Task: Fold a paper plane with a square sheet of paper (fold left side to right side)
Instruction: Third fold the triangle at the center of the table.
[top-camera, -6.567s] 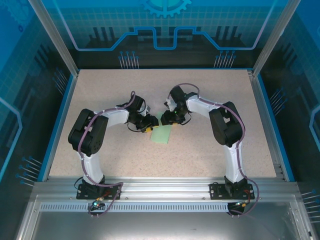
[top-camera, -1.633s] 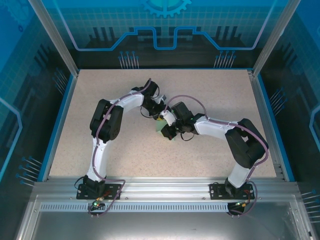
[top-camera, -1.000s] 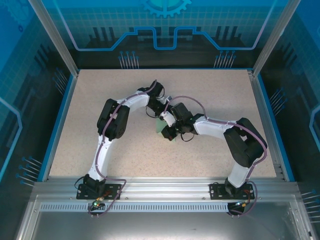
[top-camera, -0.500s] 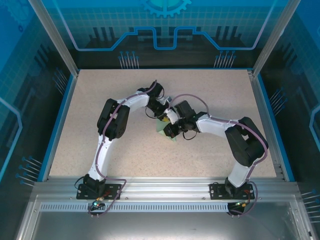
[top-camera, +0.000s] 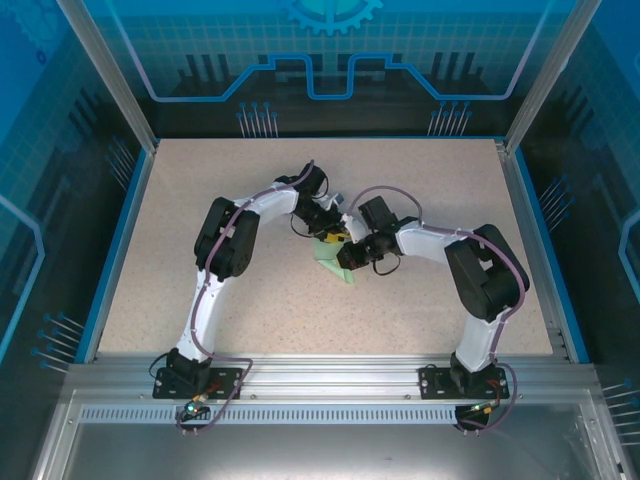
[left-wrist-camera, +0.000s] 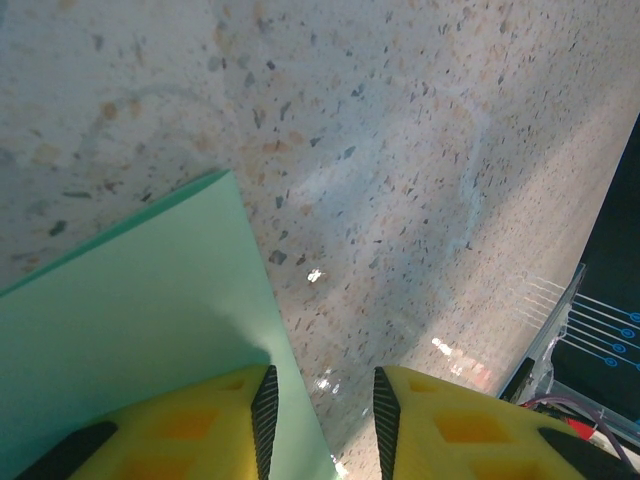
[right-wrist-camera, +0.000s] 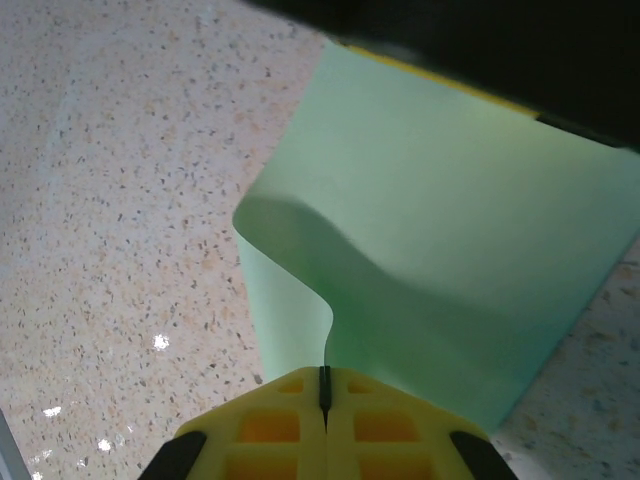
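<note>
**A:** Whereabouts of the square sheet of paper (right-wrist-camera: 430, 230) to be noted.

**B:** It lies near the middle of the table (left-wrist-camera: 400, 150), between the two wrists. In the overhead view, the left wrist is placed at about twelve o'clock of the sheet. The right wrist is at about two o'clock.

**A:** Claw states?

**B:** The right gripper (right-wrist-camera: 323, 398) is shut tight, yellow tips together. A raised edge of the sheet is pinched in the seam between them. The left gripper (left-wrist-camera: 320, 412) is held apart. One fingertip is set over the paper's margin and the other over bare table. The sheet's edge runs up through the gap toward eleven o'clock. Nothing is clamped there, and whether the paper is pressed down by that tip cannot be told.

**A:** The relation that matters for the next move?

**B:** From the right claw's own camera, the sheet spreads away toward twelve and two o'clock, with its far edge under the dark body of the other arm. In the overhead view the long axis is judged to run from about eleven to five o'clock, though much of it is covered. Both arms are at the sheet, but only the right has hold of it. The pinched edge is therefore judged to be the one that must be carried across.

**A:** Appearance?

**B:** The paper is pale mint green, plain and thin. A soft S-shaped curl is raised where it is pinched, with a shadow beneath. The rest lies flat with clean, straight edges. No sharp crease can be made out.
</note>
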